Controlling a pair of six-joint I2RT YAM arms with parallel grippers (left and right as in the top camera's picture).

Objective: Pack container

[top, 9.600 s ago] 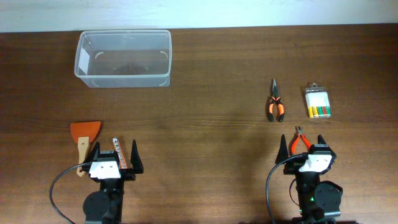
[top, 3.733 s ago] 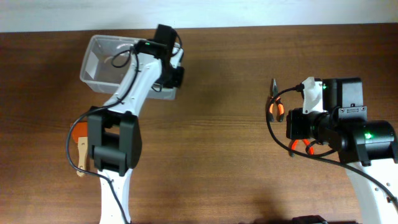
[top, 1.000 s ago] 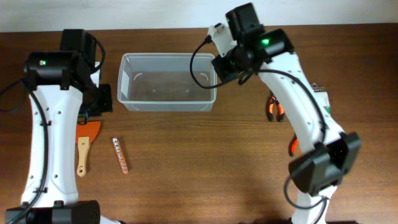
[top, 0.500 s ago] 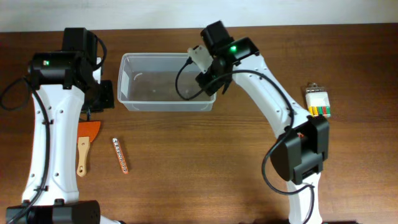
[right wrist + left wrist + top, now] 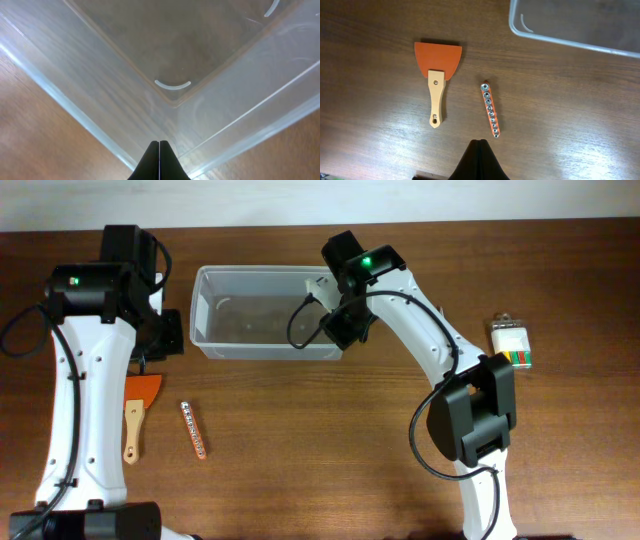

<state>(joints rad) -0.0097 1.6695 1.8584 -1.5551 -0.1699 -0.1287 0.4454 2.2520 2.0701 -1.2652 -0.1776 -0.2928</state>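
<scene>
Nearest the robot, on the left of the brown wooden table (image 5: 330, 460), two tools lie flat on the wood: a scraper (image 5: 134, 412) with an orange blade and a pale wooden handle, its blade end pointing away from the robot; just beside it to the right, a slim strip of sockets (image 5: 193, 429) lying at a slight slant; the two are near each other but apart.

A little further back the left pincer (image 5: 479, 148) hangs over the table, its two dark fingers clenched together with nothing between them; in the left wrist view both tools lie clear of its tips, and a corner of the container (image 5: 580, 27) shows at the upper right.

At about the same depth on the far right lies a small white case of coloured bits (image 5: 511, 346), well apart from everything else.

The right arm reaches in from the right; the right pincer (image 5: 159, 148) is likewise clenched, tips pressed flat against each other and gripping nothing; it sits right at the container's near right corner; whether it touches the rim I cannot tell.

The container stands upright on the table toward the far edge, left of the middle, between the two wrists, its long side running left to right; the wood grain shows through its clear floor.
</scene>
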